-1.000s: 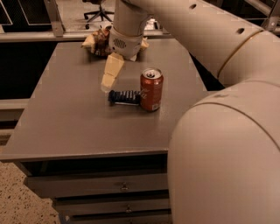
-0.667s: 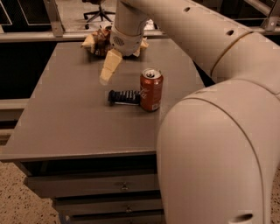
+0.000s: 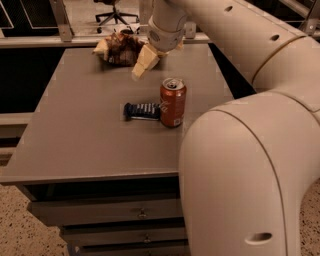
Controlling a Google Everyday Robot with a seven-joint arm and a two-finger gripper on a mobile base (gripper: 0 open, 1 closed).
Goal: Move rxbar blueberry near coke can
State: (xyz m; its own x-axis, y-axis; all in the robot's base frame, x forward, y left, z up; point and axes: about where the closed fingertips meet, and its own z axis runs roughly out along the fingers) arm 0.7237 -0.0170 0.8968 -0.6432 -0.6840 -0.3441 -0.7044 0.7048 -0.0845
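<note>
The rxbar blueberry (image 3: 142, 110) is a flat dark-blue bar lying on the grey table (image 3: 75, 135), its right end touching or almost touching the coke can (image 3: 173, 102). The can stands upright, red with a silver top. My gripper (image 3: 140, 69) hangs empty above the table, behind and slightly right of the bar and well clear of it. The arm runs from it up and round to the right, and fills the lower right of the view.
A brown-and-cream crinkled snack bag (image 3: 119, 48) lies at the table's far edge, just left of the gripper. Drawers (image 3: 142, 214) sit under the table front. A rail and an office chair (image 3: 114, 12) stand behind the table.
The gripper has lifted and drawn back from the bar toward the far edge near the snack bag. The bar and the can have stayed put.
</note>
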